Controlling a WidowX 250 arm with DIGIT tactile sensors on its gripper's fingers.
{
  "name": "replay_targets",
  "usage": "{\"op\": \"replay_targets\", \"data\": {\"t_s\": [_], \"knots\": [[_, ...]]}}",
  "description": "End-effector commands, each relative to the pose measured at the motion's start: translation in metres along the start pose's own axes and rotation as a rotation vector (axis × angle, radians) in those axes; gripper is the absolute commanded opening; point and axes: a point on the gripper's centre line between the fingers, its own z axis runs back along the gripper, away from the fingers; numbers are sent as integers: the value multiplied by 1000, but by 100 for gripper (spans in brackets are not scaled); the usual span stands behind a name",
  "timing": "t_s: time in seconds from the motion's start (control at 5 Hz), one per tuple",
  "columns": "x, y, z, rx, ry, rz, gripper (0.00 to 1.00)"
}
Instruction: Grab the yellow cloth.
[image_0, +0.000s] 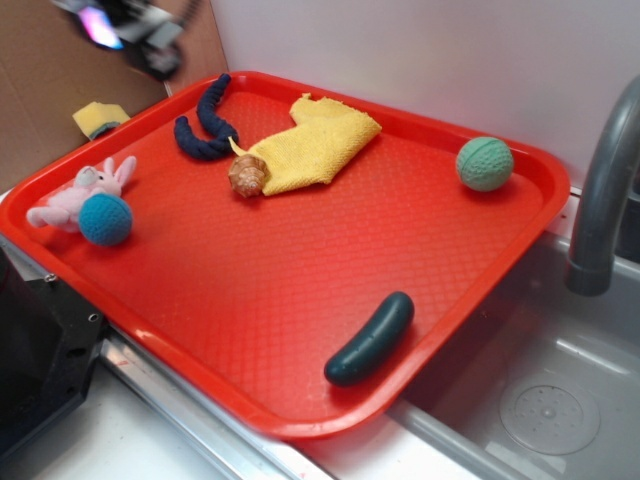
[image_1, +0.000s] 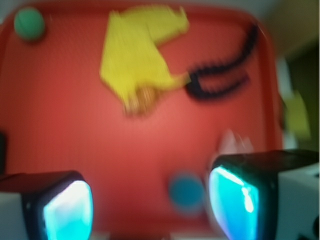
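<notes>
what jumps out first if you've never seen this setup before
The big red tray fills the scene, sitting beside a sink. Against it the yellow cloth stands out near the far edge, rumpled, with a small brown shell-like object at its corner. The gripper is above the near-left side, its fingers apart and holding nothing.

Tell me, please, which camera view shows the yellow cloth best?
The exterior view: the yellow cloth is sharp there, rumpled on the red tray beside a brown shell-like toy. The wrist view shows it whole but motion-blurred.
</notes>
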Motion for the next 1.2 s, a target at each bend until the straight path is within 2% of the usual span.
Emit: {"op": "replay_targets", "data": {"t_s": [0.0, 0.2, 0.4, 0.6, 0.8, 1.0], "knots": [[71, -7, -71, -32, -62, -57, 100], [89, -22, -93, -34, -58, -92, 100], [97, -34, -105, -44, -48, -118, 100], [103, -42, -114, -28, -34, -137, 100], [97, -28, -126, -36, -8, -98, 100], [88, -3, -134, -25, 16, -68, 100]]}}
